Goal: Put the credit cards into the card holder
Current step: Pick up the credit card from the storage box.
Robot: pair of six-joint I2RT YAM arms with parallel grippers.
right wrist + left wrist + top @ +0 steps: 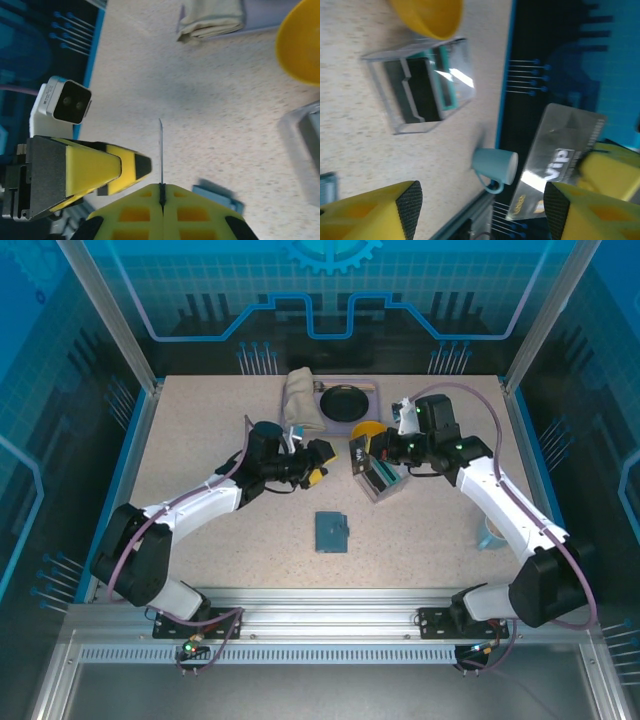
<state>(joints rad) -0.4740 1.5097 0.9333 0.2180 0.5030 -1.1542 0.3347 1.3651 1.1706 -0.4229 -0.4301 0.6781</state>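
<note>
While both arms reach inward toward table middle, right gripper (161,187) clamped tight on dark credit card (161,145), thin edge sticking out past fingertips. Left gripper (481,202) spread wide, empty, facing that card close by. Left arm low, stretched forward. Right arm bent, wrist beside clear case (381,477) with greenish and dark cards (422,90) inside. Card holder (332,532) flat on table, nearer arm bases, apart from both grippers.

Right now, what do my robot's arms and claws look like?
The left arm and right arm have white shells, black joints and purple cables. The left claw and right claw have yellow cut-out fingers with black textured pads.
</note>
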